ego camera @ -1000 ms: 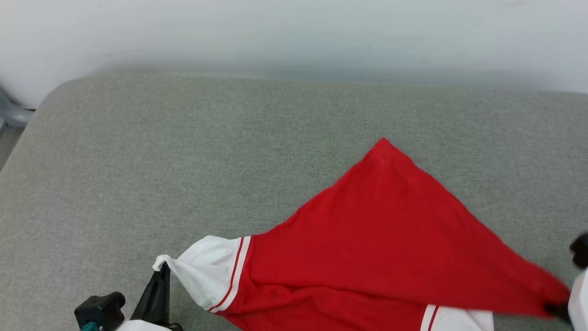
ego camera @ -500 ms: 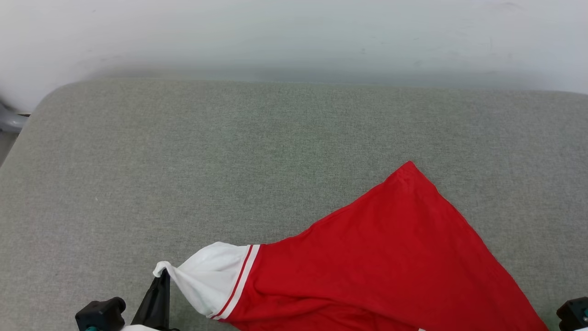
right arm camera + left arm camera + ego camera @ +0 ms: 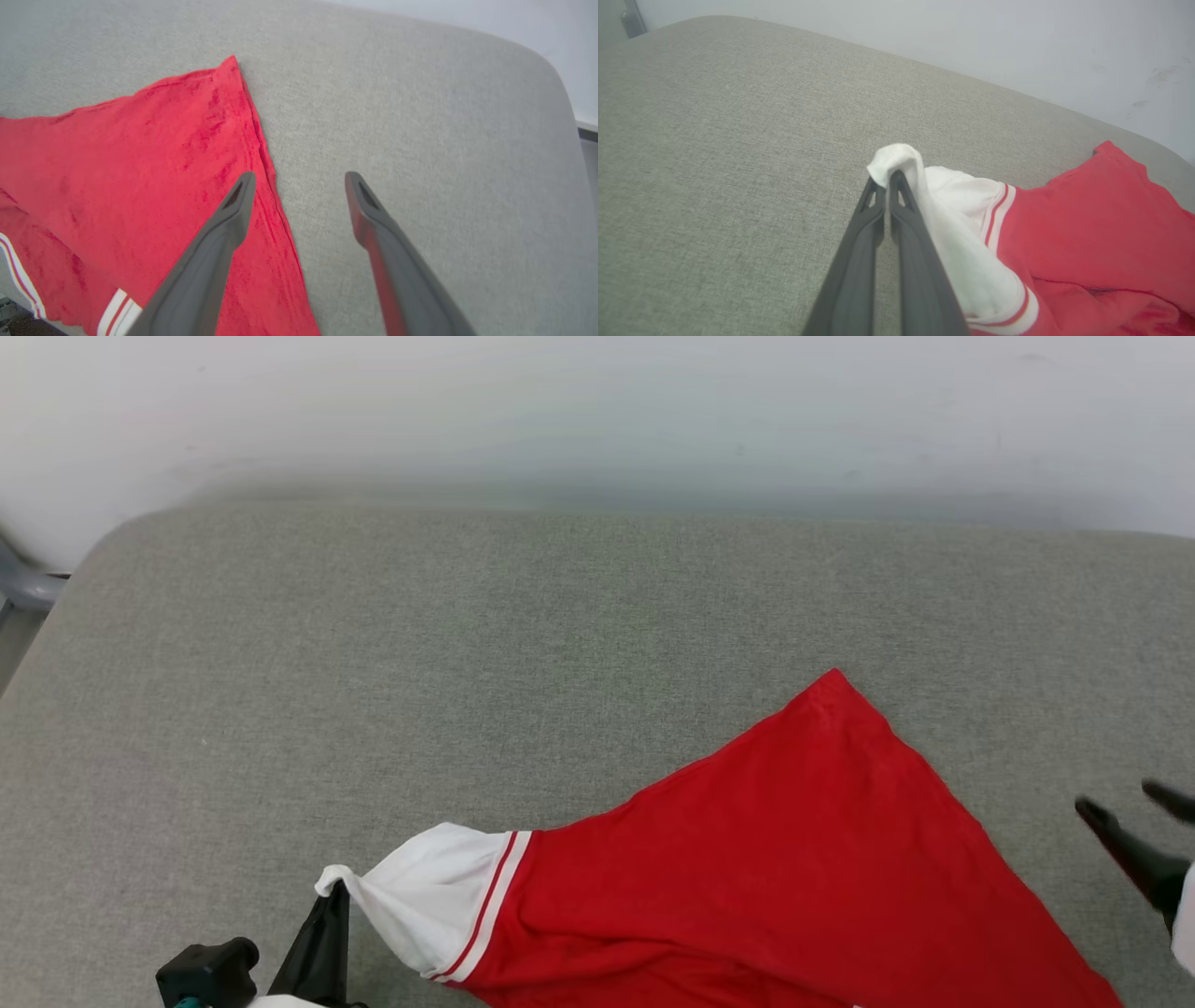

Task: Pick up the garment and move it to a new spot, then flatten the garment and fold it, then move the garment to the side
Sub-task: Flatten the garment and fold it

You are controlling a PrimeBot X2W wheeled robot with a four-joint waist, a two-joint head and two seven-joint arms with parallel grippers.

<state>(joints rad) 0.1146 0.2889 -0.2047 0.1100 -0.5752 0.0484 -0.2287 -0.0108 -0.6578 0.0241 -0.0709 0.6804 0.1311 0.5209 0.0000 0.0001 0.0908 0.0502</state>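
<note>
The garment [image 3: 766, 868] is a red shirt with white, red-striped sleeves, lying on the grey cushion [image 3: 467, 644] and running off the head view's bottom edge; one red corner points away from me. My left gripper [image 3: 334, 896] is shut on the tip of the white sleeve [image 3: 896, 161] at the lower left, and the cloth bunches over its fingertips in the left wrist view. My right gripper [image 3: 1125, 803] stands open at the right edge, above the cushion beside the garment's red edge [image 3: 261, 154], holding nothing.
A pale wall [image 3: 597, 411] rises behind the cushion. The cushion's rounded left corner [image 3: 103, 541] drops to a grey frame part [image 3: 23, 583]. In the right wrist view the cushion's rounded right end [image 3: 560, 116] shows.
My right gripper has let go of the garment's red corner, opened and risen to the right of the cloth. The released red edge has dropped flat on the cushion. The left grip is unchanged.
</note>
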